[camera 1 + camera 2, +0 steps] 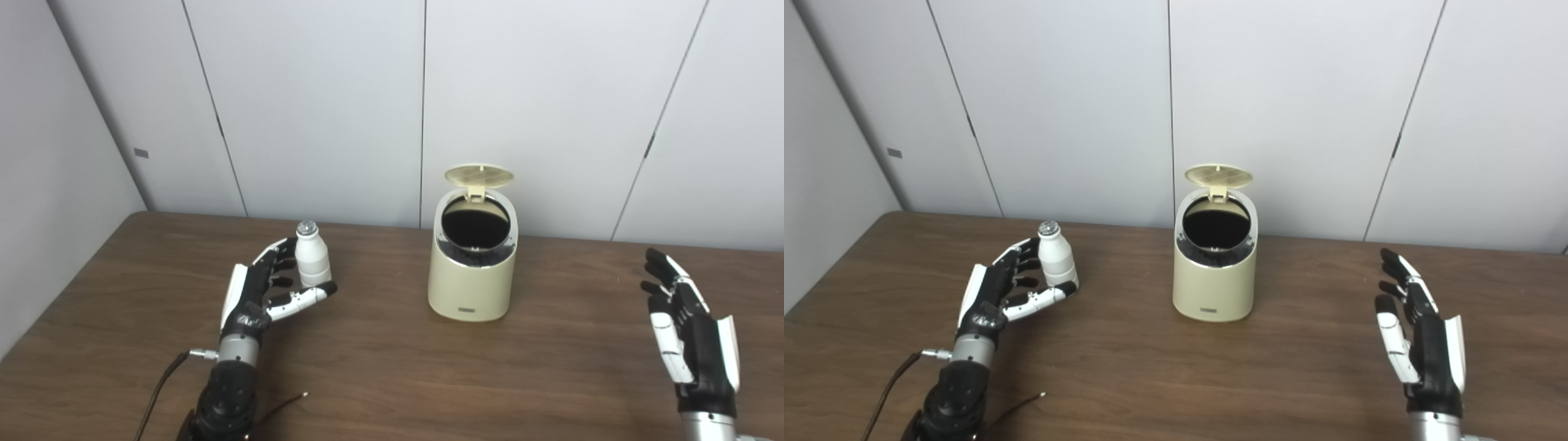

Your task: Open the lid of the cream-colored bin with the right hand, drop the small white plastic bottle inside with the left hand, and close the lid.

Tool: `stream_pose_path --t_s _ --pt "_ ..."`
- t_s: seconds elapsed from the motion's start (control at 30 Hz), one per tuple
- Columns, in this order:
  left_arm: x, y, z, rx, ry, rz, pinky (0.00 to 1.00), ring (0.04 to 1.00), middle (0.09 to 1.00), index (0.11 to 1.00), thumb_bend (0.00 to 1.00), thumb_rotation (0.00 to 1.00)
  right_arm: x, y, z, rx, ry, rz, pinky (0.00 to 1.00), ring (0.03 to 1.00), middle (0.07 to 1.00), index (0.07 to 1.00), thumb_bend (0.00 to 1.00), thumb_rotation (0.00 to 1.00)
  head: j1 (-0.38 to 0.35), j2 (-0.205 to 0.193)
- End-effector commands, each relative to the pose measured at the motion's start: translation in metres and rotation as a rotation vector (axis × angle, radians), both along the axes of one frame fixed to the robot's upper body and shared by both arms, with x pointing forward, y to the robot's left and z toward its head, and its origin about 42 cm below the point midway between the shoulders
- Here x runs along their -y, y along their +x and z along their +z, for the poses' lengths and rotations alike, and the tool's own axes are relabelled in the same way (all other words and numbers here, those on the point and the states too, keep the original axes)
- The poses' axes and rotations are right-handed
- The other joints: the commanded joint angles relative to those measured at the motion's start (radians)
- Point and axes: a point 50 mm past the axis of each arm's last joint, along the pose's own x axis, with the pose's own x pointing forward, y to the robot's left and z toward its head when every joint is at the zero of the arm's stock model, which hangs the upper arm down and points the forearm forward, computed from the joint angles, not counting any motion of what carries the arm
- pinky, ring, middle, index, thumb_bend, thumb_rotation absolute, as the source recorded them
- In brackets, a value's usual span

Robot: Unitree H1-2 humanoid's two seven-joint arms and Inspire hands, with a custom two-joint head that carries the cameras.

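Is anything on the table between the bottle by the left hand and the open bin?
Nothing: in both eye views only bare table separates the white bottle, by the left hand, from the cream bin.

Left hand (pixel 269 288) open around bottle (pixel 312 256); bin (pixel 471 263) lid (pixel 479 176) up

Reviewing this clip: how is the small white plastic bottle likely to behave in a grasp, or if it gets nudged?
The small white plastic bottle looks rigid and probably light, and it stands upright on the table by the open left hand. Its smooth, rounded sides may be slippery. Being tall and narrow, it would likely tip if nudged, then roll on the brown wooden table.
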Motion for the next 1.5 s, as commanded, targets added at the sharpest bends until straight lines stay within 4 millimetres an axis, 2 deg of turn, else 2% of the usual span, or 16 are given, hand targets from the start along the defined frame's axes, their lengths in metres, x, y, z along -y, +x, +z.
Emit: stream_pose_path --t_s 0.0,0.5,0.73,0.9,1.13,1.47 --pt "-0.001 0.013 0.022 0.065 0.042 0.006 0.68 0.795 0.815 0.843 1.0 0.31 0.005 -0.008 -0.01 -0.018 -0.024 -0.005 0.78 0.861 0.868 0.836 0.25 0.9 0.0 0.001" --pt "0.003 0.027 0.023 0.065 0.048 0.004 0.7 0.806 0.82 0.847 1.0 0.28 0.007 -0.009 -0.009 -0.017 -0.037 -0.003 0.76 0.851 0.86 0.829 0.21 0.86 -0.001 0.002" --pt "0.005 0.033 0.023 0.054 0.07 0.0 0.69 0.794 0.809 0.834 1.0 0.16 0.006 -0.011 -0.009 -0.02 -0.037 0.0 0.77 0.855 0.861 0.827 0.22 0.88 -0.002 0.004" --pt "0.006 0.039 0.021 0.056 0.095 0.006 0.68 0.776 0.79 0.812 0.99 0.14 0.005 -0.011 -0.009 -0.022 -0.033 -0.001 0.77 0.856 0.861 0.828 0.2 0.86 -0.006 0.005" --pt "0.008 0.046 0.018 0.072 0.074 0.028 0.63 0.713 0.717 0.753 0.94 0.1 0.005 -0.012 -0.009 -0.019 -0.017 -0.001 0.76 0.852 0.859 0.82 0.21 0.86 -0.008 0.005" --pt "0.008 0.049 0.017 0.077 0.055 0.041 0.58 0.669 0.683 0.706 0.89 0.08 0.004 -0.014 -0.008 -0.021 -0.027 0.005 0.76 0.852 0.856 0.817 0.21 0.86 -0.011 0.006"
